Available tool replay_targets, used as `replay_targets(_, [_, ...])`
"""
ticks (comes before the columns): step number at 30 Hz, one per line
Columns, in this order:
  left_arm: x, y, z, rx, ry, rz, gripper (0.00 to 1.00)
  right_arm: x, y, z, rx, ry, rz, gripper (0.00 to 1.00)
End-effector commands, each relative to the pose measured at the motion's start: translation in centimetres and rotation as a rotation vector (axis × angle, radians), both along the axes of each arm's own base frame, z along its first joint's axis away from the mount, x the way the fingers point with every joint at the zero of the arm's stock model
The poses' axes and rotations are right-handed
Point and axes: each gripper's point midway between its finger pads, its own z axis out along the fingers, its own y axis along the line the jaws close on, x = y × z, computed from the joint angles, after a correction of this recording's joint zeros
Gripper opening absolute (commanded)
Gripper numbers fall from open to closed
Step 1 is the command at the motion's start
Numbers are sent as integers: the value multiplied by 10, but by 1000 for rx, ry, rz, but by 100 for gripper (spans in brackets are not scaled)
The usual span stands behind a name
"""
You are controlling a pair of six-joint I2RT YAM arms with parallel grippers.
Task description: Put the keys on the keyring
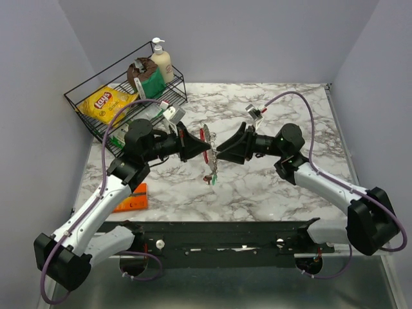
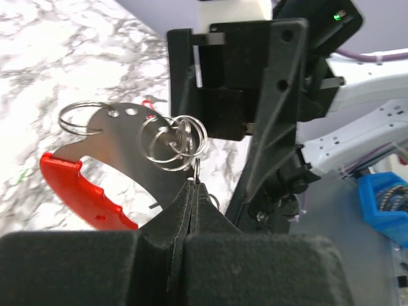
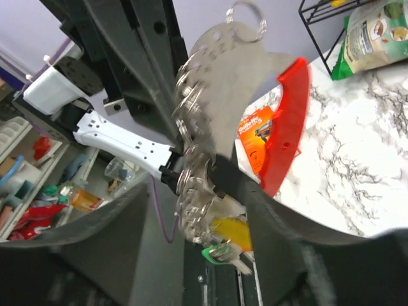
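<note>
The keyring, a silvery plate [image 2: 124,150] with a red curved loop [image 2: 80,191], hangs in the air between both grippers at the table's middle [image 1: 203,136]. Several split rings [image 2: 175,140] sit in its holes. My left gripper [image 2: 191,191] is shut on the edge of one thin ring; it also shows in the top view [image 1: 203,152]. In the right wrist view the plate [image 3: 236,83], the red loop [image 3: 287,127] and a stack of rings [image 3: 191,159] stand between the spread fingers of my right gripper [image 3: 194,188]. Yellow-headed [image 3: 233,233] and green-headed [image 3: 217,254] keys dangle below, as the top view shows [image 1: 211,178].
A black wire basket [image 1: 84,103] at the back left holds a yellow chips bag [image 1: 109,101], a brown and green packet [image 1: 147,78] and a soap bottle [image 1: 161,61]. A flat orange packet [image 1: 132,198] lies at the front left. Grey walls close in the table's sides.
</note>
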Motion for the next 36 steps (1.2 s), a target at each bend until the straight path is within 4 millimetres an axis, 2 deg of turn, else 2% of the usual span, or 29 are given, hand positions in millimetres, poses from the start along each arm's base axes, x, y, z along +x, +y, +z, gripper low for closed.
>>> replay_targets(1, [17,20,-10,209,2,122,0,-5,-12,23,-46,-171,-56,75])
replay_targets(2, [13,26,-25,278,65,129,0,-4,-14,27,-60,-197,-78,78])
replay_targets(4, [24,33,-28,360,90,173,0,-4,-21,32,-111,-265,-108,80])
replay_targets(5, [19,40,-42,434,137,169,0,0,-23,32,-134,-284,-136,80])
replay_targets(7, [26,44,-53,513,177,182,0,1,-28,30,-185,-297,-160,82])
replay_targets(8, [21,47,-64,559,217,173,0,3,-30,30,-201,-342,-174,82])
replay_targets(13, [21,52,-105,716,306,150,0,3,-34,11,-260,-348,-168,82])
replay_targets(15, [20,52,-118,744,330,145,0,1,-34,-6,-282,-315,-161,82])
replay_targets(17, [20,49,-138,769,383,133,0,0,-35,-18,-296,-293,-152,82])
replay_targets(18, [20,47,-145,776,400,126,0,-2,-36,-31,-313,-265,-144,82])
replay_targets(19, [19,45,-161,798,442,115,0,-1,-35,-39,-319,-249,-143,81])
replay_targets(20, [22,41,-168,794,441,110,0,-3,-34,-47,-321,-229,-133,81])
replay_targets(21, [24,38,-175,796,447,107,0,-5,-36,-65,-338,-195,-125,81])
replay_targets(22, [22,34,-191,813,473,94,0,-2,-34,-71,-334,-194,-129,81])
replay_targets(24, [27,22,-202,800,464,71,0,-3,-33,-86,-347,-160,-117,81])
replay_targets(25, [24,16,-214,808,483,43,0,-3,-32,-92,-344,-154,-113,81])
replay_targets(26, [24,6,-216,795,456,11,0,-1,-31,-99,-354,-137,-111,81])
replay_targets(28, [20,-5,-225,779,460,-32,0,1,-30,-104,-354,-135,-108,80])
replay_targets(31, [18,-18,-227,739,443,-87,0,4,-27,-111,-358,-137,-102,77])
replay_targets(34, [10,-29,-221,678,413,-151,0,4,-24,-115,-350,-135,-78,70])
replay_targets(36, [5,-37,-213,620,391,-200,0,1,-22,-118,-337,-117,-47,61])
